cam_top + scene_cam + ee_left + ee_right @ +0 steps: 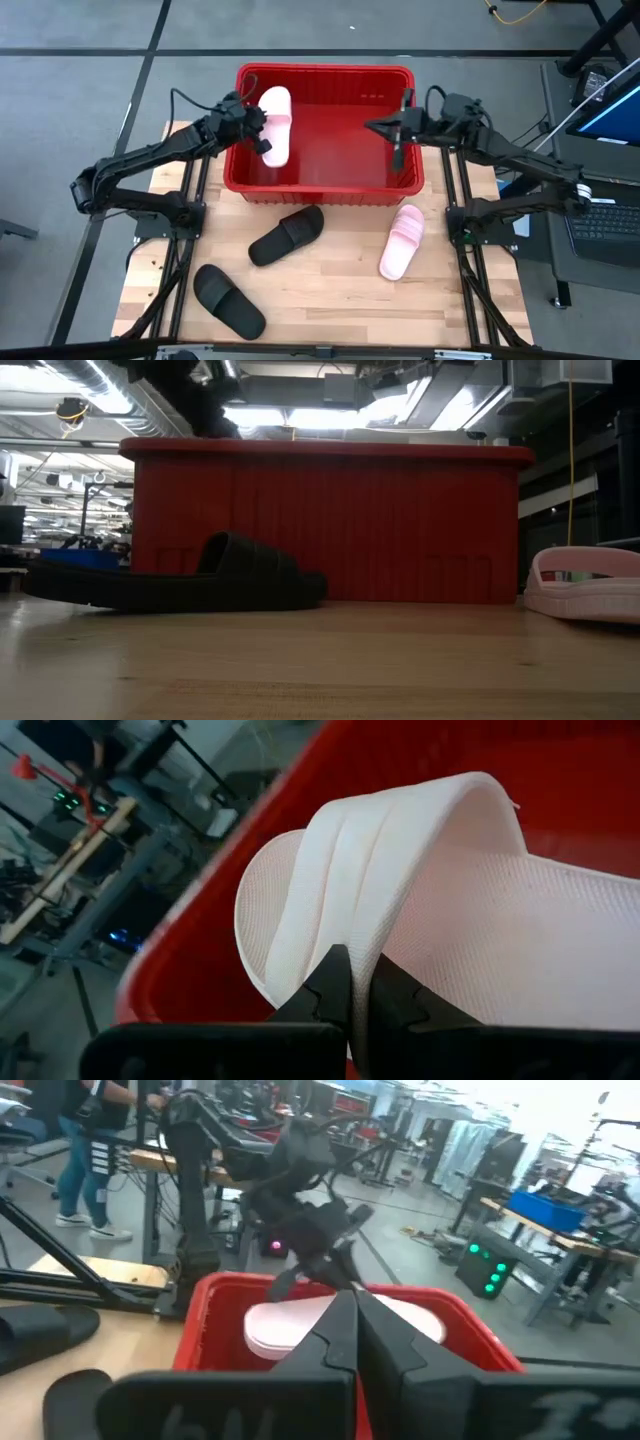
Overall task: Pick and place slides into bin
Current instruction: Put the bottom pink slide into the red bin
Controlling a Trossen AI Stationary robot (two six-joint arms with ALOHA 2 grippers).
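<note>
Above the left end of the red bin (325, 185), in the upper middle of the high view, we see the left pincer (262, 133) clamped on the strap of a pale pink slide (275, 125), holding it over the bin's interior. Our left wrist view shows the two dark fingers (335, 982) pinching the ribbed strap of that pink slide (450, 910), with the red wall of the bin (230, 890) behind it.

Over the right end of the bin we find the right pincer (398, 140), its fingers pressed together and holding nothing; in the right wrist view they (355, 1330) meet in a point in front of the bin (210, 1330).

Below the bin on the wooden tabletop (330, 300) lie three more slides. One black slide (287, 235) sits just beside the bin's near wall at center frame, another black slide (229, 300) lies toward the lower left, well apart from the bin, and a second pink slide (402, 241) rests lower right of the bin, near its corner.

From the low view we see a black slide (180, 580) in front of the bin's wall (400, 520) and the pink one (585, 588) at the right edge.
</note>
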